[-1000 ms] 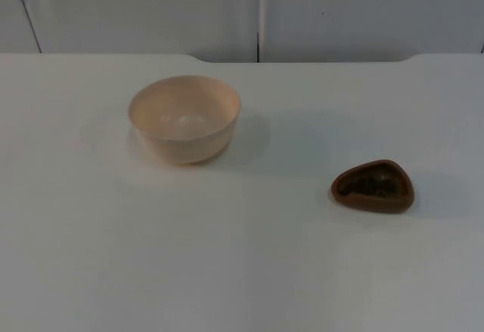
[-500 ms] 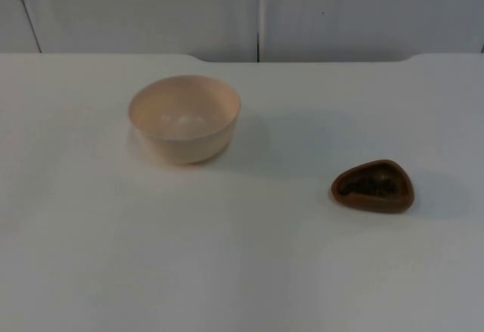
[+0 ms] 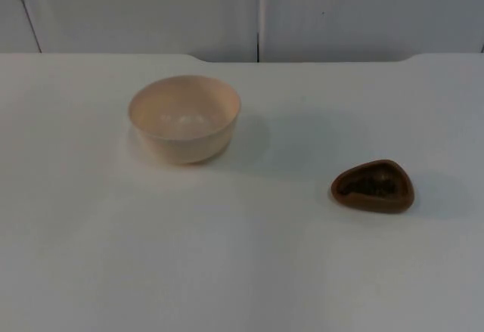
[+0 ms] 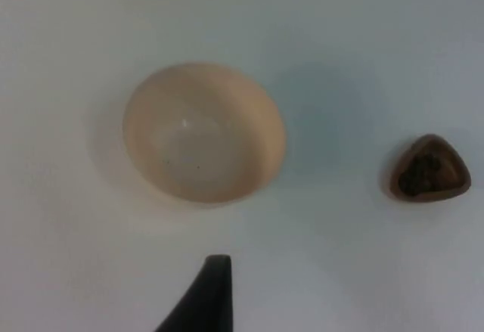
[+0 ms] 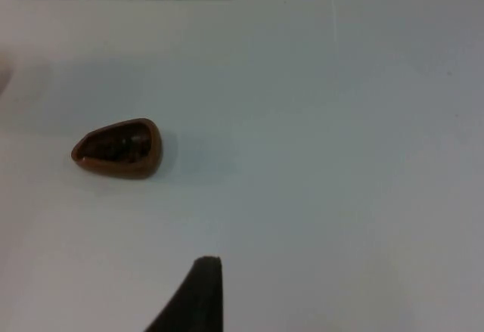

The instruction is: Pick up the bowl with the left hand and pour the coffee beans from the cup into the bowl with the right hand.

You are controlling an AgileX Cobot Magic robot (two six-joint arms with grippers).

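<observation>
A pale bowl point(image 3: 184, 118) sits upright left of centre in the top view, a brown cup point(image 3: 373, 187) of coffee beans at right; I cannot tell either claw's state, so the left gripper point(image 4: 214, 271) should descend squarely over the bowl's rim.

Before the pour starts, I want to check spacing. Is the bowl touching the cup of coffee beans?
Apart. The top view shows the bowl and the cup with bare table between them; the left wrist view shows the same gap.
</observation>
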